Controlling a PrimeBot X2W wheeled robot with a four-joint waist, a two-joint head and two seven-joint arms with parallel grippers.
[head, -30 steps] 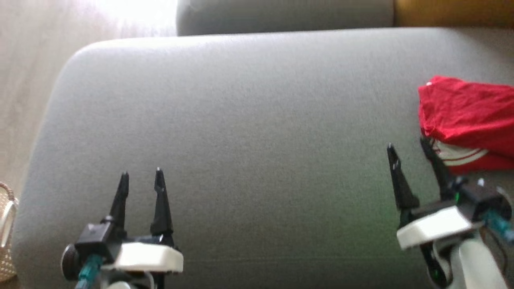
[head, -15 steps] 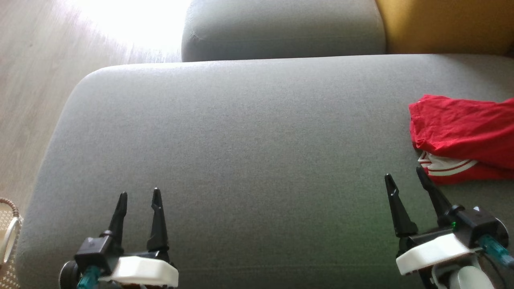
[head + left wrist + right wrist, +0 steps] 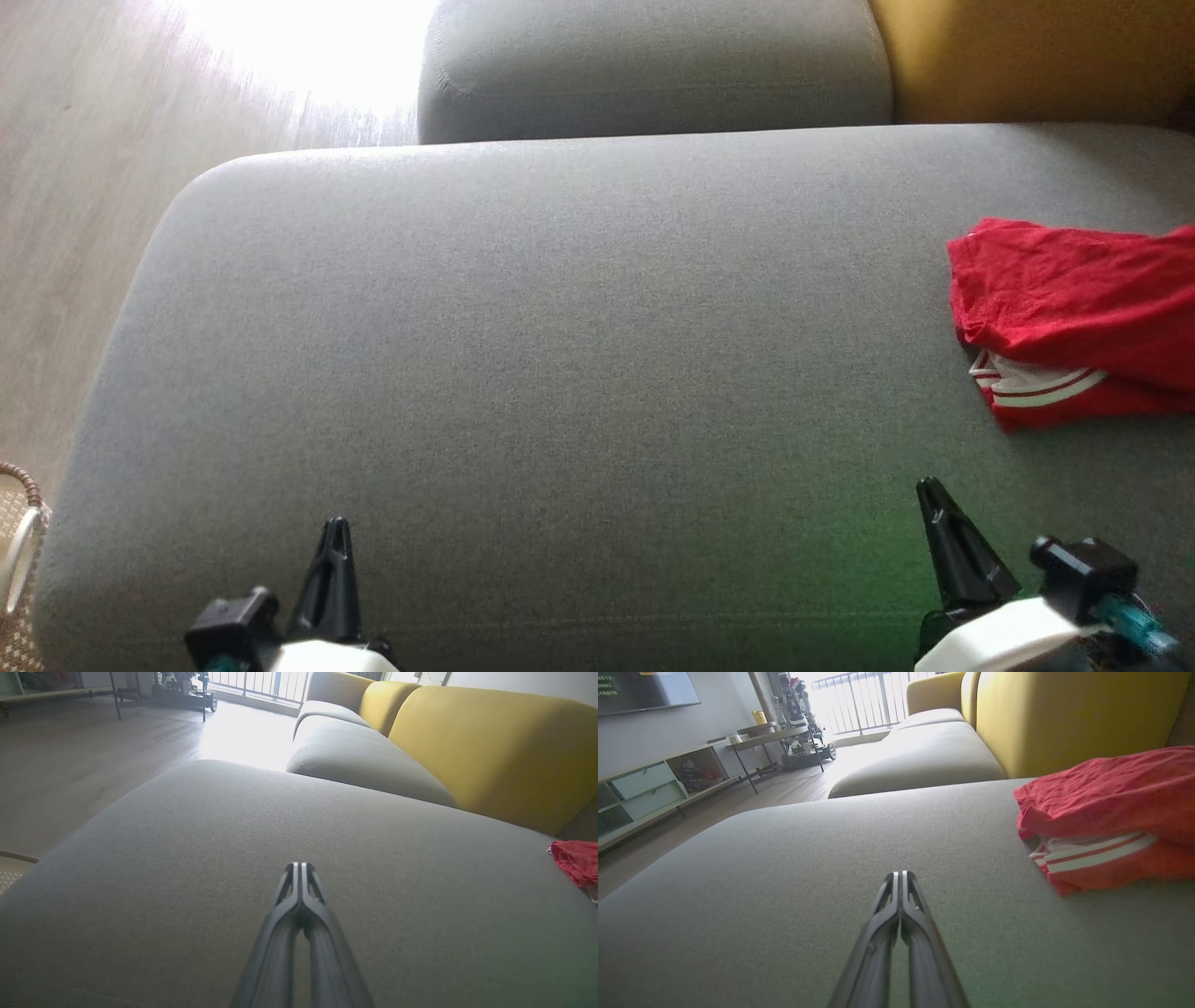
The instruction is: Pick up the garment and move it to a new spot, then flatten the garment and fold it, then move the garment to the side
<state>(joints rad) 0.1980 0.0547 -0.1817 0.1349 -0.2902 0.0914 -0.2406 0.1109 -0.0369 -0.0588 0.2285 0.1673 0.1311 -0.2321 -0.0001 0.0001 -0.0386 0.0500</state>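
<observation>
Red garment (image 3: 1074, 308) w/ white stripes lies in a folded bundle on the grey sofa seat (image 3: 560, 327), at far right of head view, partly cut off by the frame edge. Left jaws pressed together, nothing btwn them, low over bare seat at btm left, well apart from garment. Right jaws pressed together too, empty, at btm right, near garment but not touching; in right wrist view it sits ahead & to the right. Yellow backrest (image 3: 1027, 56) behind the seat; wood floor (image 3: 84, 187) on the left.
</observation>
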